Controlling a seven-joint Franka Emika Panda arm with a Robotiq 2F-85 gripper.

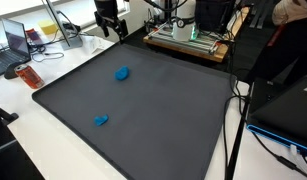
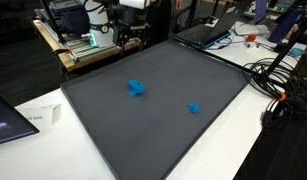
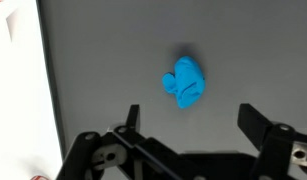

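The crumpled blue lump [image 3: 185,84] lies loose on the dark mat [image 3: 113,60], toward the edge nearest me; my gripper [image 3: 190,116] hangs high over it, jaws spread wide and empty, broad enough to straddle it. A smaller blue piece [image 1: 101,120] sits well apart.

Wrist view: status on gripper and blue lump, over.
Gripper open, empty, above the mat. Blue lump on mat, untouched, just ahead of gripper. Nothing between them; smaller blue piece lies apart.
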